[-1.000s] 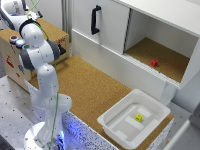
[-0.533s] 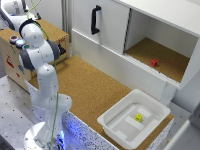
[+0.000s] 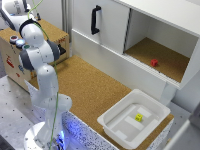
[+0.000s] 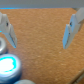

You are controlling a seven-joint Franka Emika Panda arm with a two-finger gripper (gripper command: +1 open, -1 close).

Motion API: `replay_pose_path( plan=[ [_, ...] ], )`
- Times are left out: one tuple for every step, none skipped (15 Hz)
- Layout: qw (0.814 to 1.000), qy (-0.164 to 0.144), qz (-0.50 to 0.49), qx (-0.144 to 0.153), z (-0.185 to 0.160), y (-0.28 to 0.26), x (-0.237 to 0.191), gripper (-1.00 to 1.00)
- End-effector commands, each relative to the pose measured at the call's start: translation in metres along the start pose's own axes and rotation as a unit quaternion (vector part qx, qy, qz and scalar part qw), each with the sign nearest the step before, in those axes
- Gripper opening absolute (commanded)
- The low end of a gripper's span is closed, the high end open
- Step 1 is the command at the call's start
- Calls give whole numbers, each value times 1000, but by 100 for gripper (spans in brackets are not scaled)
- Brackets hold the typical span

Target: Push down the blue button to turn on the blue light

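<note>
The blue button [image 4: 9, 65] is a small round cap with a pale rim, glowing bright cyan-blue on the brown cork top in the wrist view. My gripper [image 4: 39, 46] hangs above that surface, open, its two pale fingers [image 4: 73, 30] spread wide with nothing between them. The button lies off to one side, just outside the left-hand finger, not under the gap. In the exterior view the white arm reaches over the wooden box [image 3: 55, 34]. The white arm [image 3: 37, 50] hides the fingers and the spot below them.
A grey round part [image 4: 2, 47] lies beside the button. Small round caps [image 3: 14, 38] sit at the box's near corner. A white cabinet with a black handle [image 3: 94, 19] and a red block [image 3: 154, 62] fills the back. A white tray [image 3: 112, 122] holds a yellow block [image 3: 138, 118].
</note>
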State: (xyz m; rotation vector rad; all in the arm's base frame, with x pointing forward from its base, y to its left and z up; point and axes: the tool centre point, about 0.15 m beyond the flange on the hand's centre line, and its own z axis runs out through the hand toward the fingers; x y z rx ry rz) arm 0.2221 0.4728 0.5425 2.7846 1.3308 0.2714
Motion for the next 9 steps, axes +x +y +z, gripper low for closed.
replay_pose_path(
  plan=[
    [995,72,66,23,33,83,-57,100],
    [994,73,80,26,37,99,-65,100],
    [993,74,91,31,40,111,-73,100],
    [992,74,100,34,42,122,-81,100],
    [990,73,114,38,46,138,-95,100],
    [989,72,127,37,50,152,-107,100],
    [987,71,140,38,53,166,-119,100],
    [985,70,153,39,59,183,-131,100],
    [984,69,162,38,63,197,-141,100]
  ],
)
